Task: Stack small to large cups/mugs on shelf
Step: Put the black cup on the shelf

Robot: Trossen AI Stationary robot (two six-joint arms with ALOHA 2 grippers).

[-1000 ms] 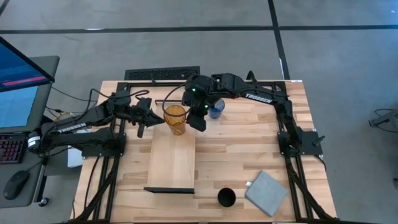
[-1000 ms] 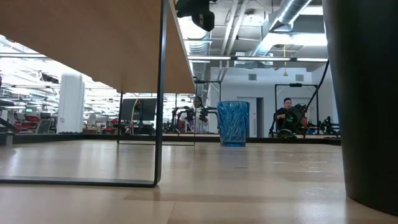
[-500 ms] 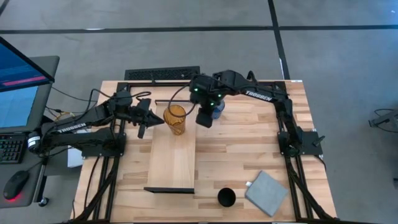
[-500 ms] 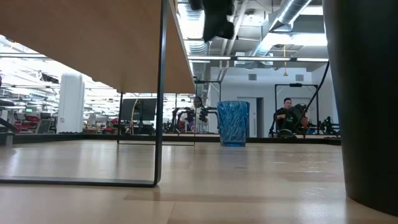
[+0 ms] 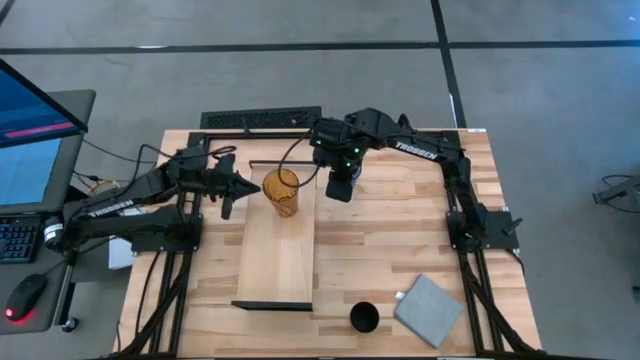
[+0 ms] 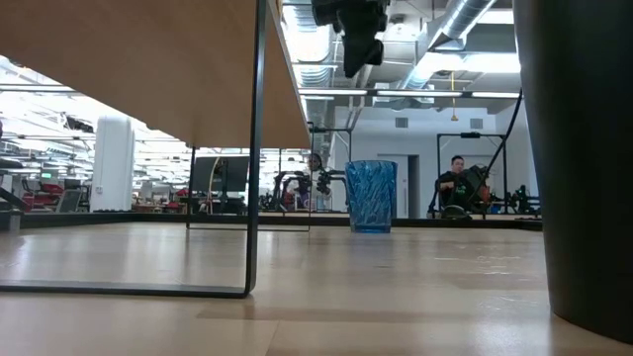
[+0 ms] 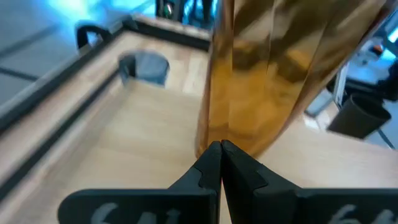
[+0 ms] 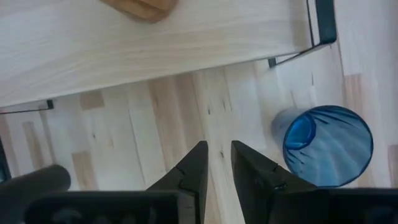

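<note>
— While the right gripper (image 8: 216, 163) hovers with fingers barely parted and empty, where's the ribbed blue cup (image 8: 328, 145)?

— Beneath it, beside the pale shelf (image 5: 277, 260). The left gripper (image 7: 220, 163) (pinched closed, empty) points at the faceted amber cup (image 5: 282, 191) on that board

Closed left tool (image 7: 221, 163) just before amber cup (image 7: 273, 68) on shelf (image 7: 124, 134)

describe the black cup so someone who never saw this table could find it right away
Start at the long pale shelf lying on the slatted table. Just past the shelf's dark-framed end farthest from the arms stands the black cup, beside a flat grey pad. It is the only opaque, dark cup; the others are translucent amber and blue.
</note>
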